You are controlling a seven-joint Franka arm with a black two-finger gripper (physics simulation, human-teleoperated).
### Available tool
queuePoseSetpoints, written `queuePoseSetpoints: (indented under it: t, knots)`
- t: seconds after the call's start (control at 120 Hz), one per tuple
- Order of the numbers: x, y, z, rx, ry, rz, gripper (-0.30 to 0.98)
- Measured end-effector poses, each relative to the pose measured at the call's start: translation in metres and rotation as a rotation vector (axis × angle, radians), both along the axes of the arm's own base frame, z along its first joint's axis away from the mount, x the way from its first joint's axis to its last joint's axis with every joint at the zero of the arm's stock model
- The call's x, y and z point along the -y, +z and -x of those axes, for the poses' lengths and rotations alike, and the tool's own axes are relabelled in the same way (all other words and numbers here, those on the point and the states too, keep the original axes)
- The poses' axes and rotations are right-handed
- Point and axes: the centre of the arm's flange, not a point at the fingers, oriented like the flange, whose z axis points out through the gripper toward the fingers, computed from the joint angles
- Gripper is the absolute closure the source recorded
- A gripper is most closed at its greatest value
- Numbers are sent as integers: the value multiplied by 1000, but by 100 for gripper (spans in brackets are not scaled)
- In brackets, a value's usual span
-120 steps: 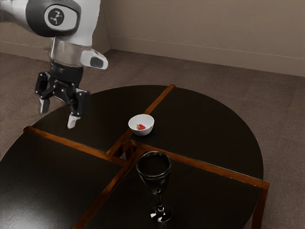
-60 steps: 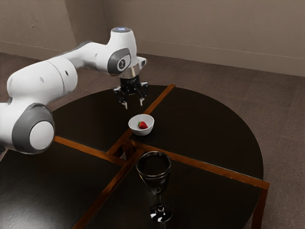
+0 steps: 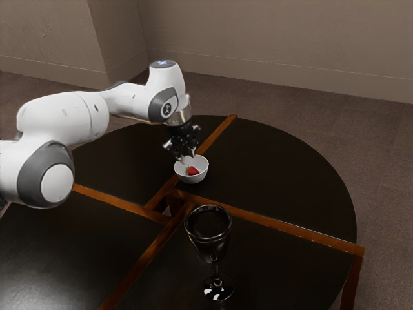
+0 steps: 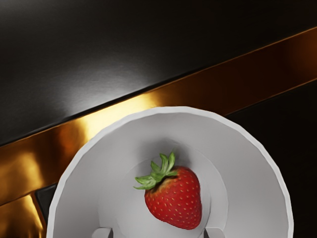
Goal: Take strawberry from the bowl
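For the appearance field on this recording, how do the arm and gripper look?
The arm is glossy white and rounded, with dark grey joint bands, a pale round disc, a dark emblem near the wrist and a silvery collar. The gripper is black, with pale tips.

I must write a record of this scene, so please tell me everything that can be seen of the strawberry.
The strawberry is red and glossy, dotted with small pale seeds, and narrows away from its cap of pointed green leaves. It looks whole and fresh, with no bite or cut on the side that shows. It lies on its side inside the white bowl, resting on the bottom. The open gripper is not gripping it.
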Motion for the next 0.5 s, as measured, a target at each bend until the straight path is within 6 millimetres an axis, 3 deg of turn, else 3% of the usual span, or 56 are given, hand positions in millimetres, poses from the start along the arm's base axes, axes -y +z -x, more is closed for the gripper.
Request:
queuePoseSetpoints:
  t: [0.35,0.5]
  knots:
    - [-8,-53,-5,7,173,55,51]
    - [-7,-57,-7,24,215,65,51]
